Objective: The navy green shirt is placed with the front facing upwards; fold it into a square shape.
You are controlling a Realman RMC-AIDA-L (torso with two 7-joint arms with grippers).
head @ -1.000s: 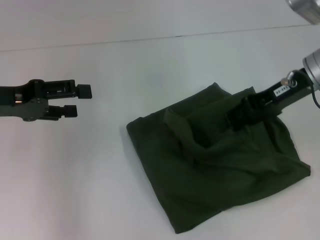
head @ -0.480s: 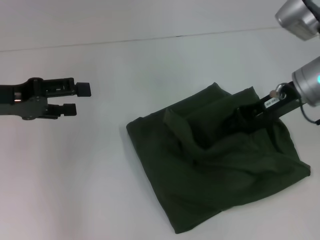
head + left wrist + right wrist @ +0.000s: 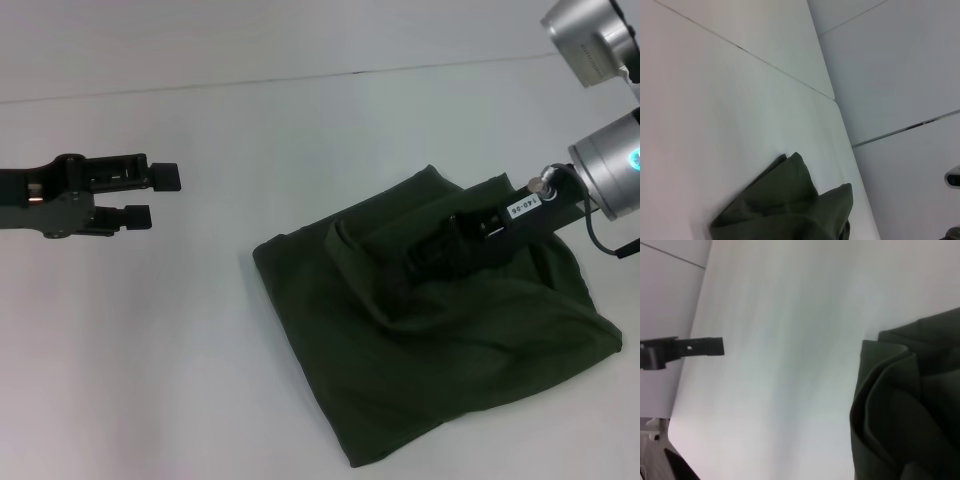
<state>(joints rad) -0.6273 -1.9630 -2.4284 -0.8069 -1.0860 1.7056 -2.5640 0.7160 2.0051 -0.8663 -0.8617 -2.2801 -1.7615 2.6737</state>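
The right pincer [image 3: 418, 262] has pushed further across the dark green cotton shirt [image 3: 440, 340], smoothing the fold; whether it is open or closed, I cannot tell. The left pincer [image 3: 158, 195] waits open, well apart.

Your right hand [image 3: 425, 258] has pushed further across the navy green shirt [image 3: 440, 350], moving from near its right-hand edge toward its middle. The arm behind it now stretches over more of the cloth. The raised fold beside the hand has been pressed leftward and lies flatter, and the pocket of shadow there has narrowed.
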